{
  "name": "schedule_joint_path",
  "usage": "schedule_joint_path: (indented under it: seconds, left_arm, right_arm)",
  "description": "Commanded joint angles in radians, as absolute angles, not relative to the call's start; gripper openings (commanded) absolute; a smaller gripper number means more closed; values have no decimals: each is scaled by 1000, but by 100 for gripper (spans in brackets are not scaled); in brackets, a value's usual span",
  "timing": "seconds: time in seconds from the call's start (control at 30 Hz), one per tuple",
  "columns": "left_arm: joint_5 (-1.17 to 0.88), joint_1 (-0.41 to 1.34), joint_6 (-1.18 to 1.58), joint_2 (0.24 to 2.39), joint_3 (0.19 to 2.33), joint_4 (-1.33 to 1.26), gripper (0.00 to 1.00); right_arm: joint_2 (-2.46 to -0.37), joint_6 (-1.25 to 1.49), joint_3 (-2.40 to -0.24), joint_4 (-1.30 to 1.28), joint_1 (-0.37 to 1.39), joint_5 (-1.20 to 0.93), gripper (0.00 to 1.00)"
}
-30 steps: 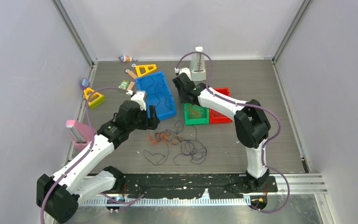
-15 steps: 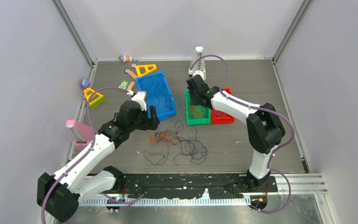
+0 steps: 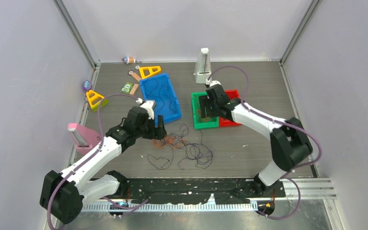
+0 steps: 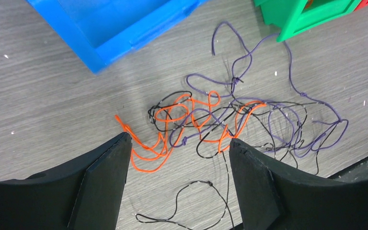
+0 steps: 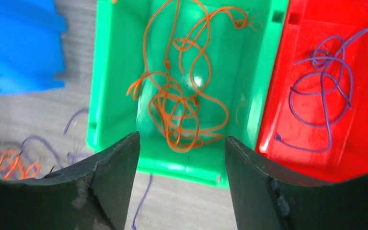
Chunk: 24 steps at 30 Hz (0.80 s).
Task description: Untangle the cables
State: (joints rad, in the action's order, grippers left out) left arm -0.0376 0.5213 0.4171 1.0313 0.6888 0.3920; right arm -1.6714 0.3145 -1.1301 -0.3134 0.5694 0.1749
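The cables lie in a loose tangle of orange, purple and black strands on the table in front of the bins. My left gripper hangs open just over the tangle's left end. In the left wrist view the orange loops lie between and just beyond the left gripper, with nothing held. My right gripper is open over the near end of the green bin. In the right wrist view the right gripper is empty, and orange cables lie loose in the green bin.
A red bin beside the green one holds purple cables. A blue bin behind the left gripper holds black cables. A white upright device, yellow triangles and a pink object stand along the back and left.
My right arm swung right, from the blue bin's side to over the green bin, and its jaws opened. My left gripper moved down, closer to the tangle.
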Motion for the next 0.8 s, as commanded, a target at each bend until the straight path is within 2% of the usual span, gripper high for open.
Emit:
schedule_joint_path:
  seconds: [0.0, 0.07, 0.17, 0.23, 0.27, 0.4, 0.5, 0.77]
  left_arm:
    - [-108, 519, 417, 1048, 666, 340, 76]
    - [-117, 526, 426, 1055, 646, 327, 78]
    - [-110, 544, 437, 1058, 624, 309, 89]
    - [-99, 557, 444, 1056, 615, 307, 99]
    - [-93, 564, 446, 1054, 612, 307, 99]
    - [-70, 599, 445, 1060, 604, 301, 99]
    - [-67, 621, 447, 1071, 590, 283, 94]
    - [-79, 632, 465, 1124, 548, 201, 84]
  right_arm:
    - [-1453, 265, -1050, -310, 575, 133, 75]
    - [-1389, 253, -1001, -325, 585, 123, 80]
    - [-1294, 255, -920, -345, 614, 119, 92]
    - [-1244, 273, -870, -346, 639, 120, 96]
    - [-1230, 282, -852, -345, 656, 118, 97]
    - [-1159, 340, -754, -324, 710, 118, 97]
    - [-1133, 371, -676, -297, 746, 121, 94]
    - [-1231, 431, -596, -186, 838, 148, 85]
